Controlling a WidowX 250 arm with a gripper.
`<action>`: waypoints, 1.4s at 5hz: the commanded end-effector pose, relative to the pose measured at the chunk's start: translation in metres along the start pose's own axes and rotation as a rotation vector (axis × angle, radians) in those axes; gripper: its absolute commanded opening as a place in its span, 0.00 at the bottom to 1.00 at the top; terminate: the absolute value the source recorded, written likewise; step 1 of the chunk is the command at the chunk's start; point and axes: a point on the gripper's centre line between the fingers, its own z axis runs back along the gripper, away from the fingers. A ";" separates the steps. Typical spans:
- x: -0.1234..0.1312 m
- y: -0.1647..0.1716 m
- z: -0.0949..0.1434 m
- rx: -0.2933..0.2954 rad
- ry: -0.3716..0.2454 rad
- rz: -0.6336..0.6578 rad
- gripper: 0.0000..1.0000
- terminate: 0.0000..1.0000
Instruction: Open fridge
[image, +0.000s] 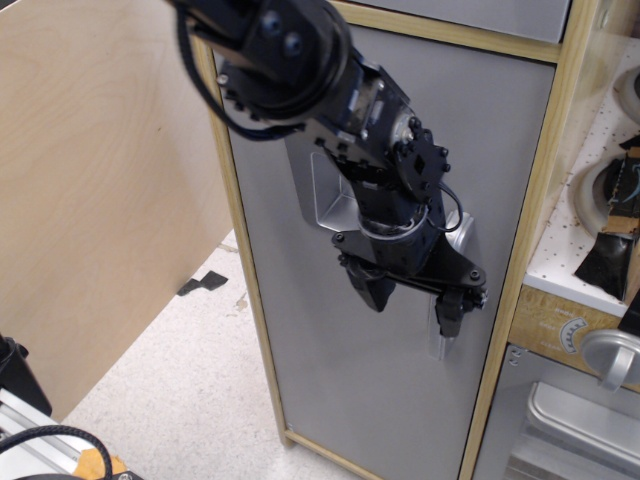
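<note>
Spread wide, the jaws of my black gripper (412, 298) sit in front of the tall toy fridge with its light wood frame and flat grey door (340, 370), and they hold nothing: the left finger hangs over bare door, while the right finger overlaps the vertical silver bar handle (447, 335) near the door's right edge. I cannot tell whether that finger touches the bar or only hovers in front of it. My arm hides most of the recessed silver dispenser panel (322, 195) above and to the left. The door looks shut, flush with its frame, so I judge I am in the reach-and-align step, with the grasp not yet made. Next I would need to shift a little right so the bar lies between both fingers, close on it, then pull toward me, swinging the door out.
</note>
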 end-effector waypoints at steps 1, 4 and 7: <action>0.036 -0.007 -0.006 -0.028 -0.045 -0.002 1.00 0.00; 0.057 -0.003 -0.010 -0.023 -0.127 0.026 1.00 0.00; 0.076 0.003 -0.013 -0.036 -0.137 -0.003 0.00 0.00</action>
